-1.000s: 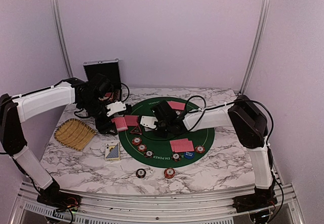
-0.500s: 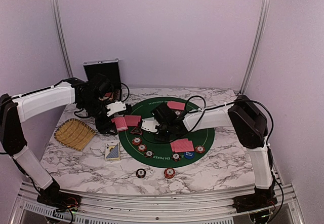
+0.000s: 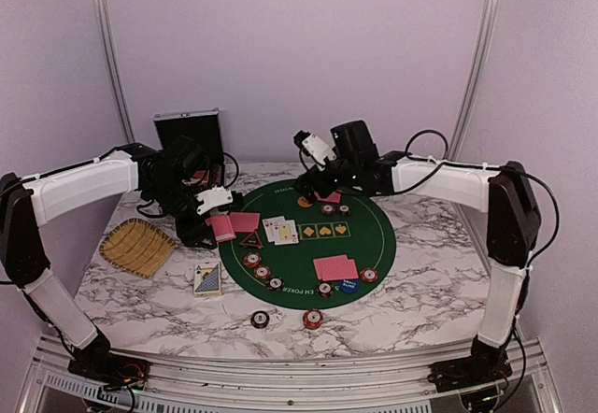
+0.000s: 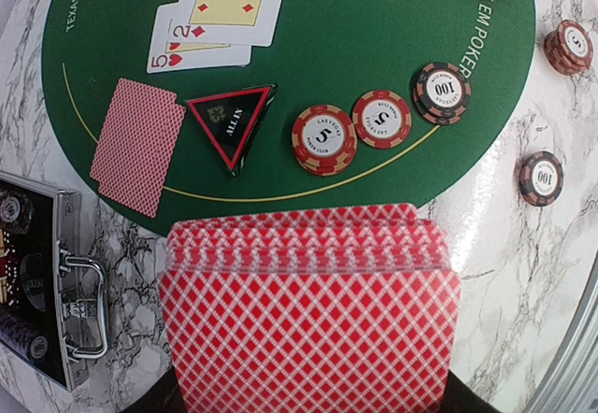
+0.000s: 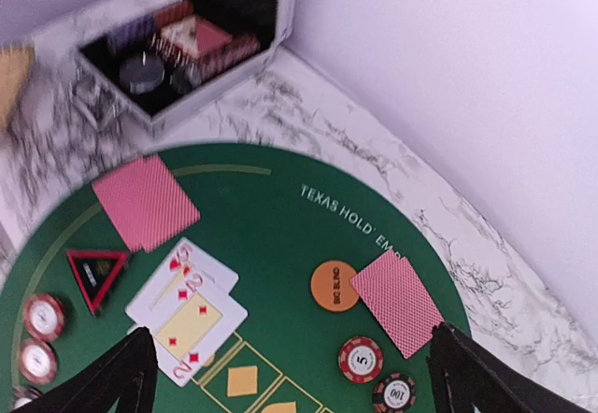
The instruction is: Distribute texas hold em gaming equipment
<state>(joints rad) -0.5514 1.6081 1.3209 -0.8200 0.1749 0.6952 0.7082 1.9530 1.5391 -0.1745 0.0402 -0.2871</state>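
Observation:
My left gripper is shut on a deck of red-backed playing cards at the left edge of the green mat; the deck hides its fingers. Two face-up cards lie beside the dark triangular marker. My right gripper hangs open above the mat's far side, over the orange disc and a face-down pair, with nothing between its fingers. Red and dark chips sit along the mat's near left rim. A blue disc lies by another face-down pair.
The open silver case stands at the back left with chips inside. The yellow straw tray lies at the left. A face-up card pack and two chips rest on the marble in front of the mat.
My right gripper has opened, leaving the two face-up cards on the mat, and has risen and swung back toward the mat's far side. The left arm has stayed put.

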